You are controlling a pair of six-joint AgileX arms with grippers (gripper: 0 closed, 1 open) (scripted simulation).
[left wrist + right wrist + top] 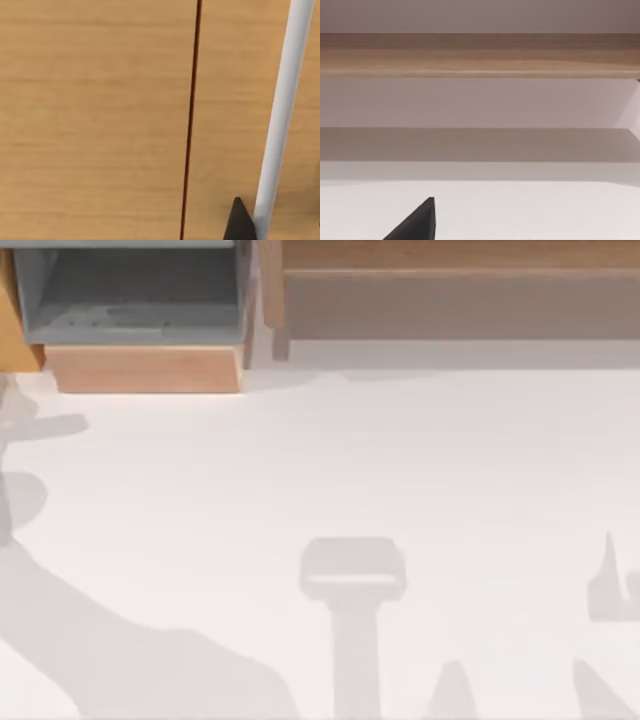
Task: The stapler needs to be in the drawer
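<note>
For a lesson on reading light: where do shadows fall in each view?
Top view: soft grey arm-shaped shadows spread over the white table, and the drawer has a dim grey interior. Right wrist view: a shadow band lies under the wooden unit. Left wrist view: evenly lit wood.

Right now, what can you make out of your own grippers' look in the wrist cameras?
Very little: each wrist view catches one dark, nearly black pointed wedge. The left gripper's tip is matte, tapering to a sharp point, beside a white rod against tan wood. The right gripper's is an angular black triangle over the white table. No cables or markings seen.
</note>
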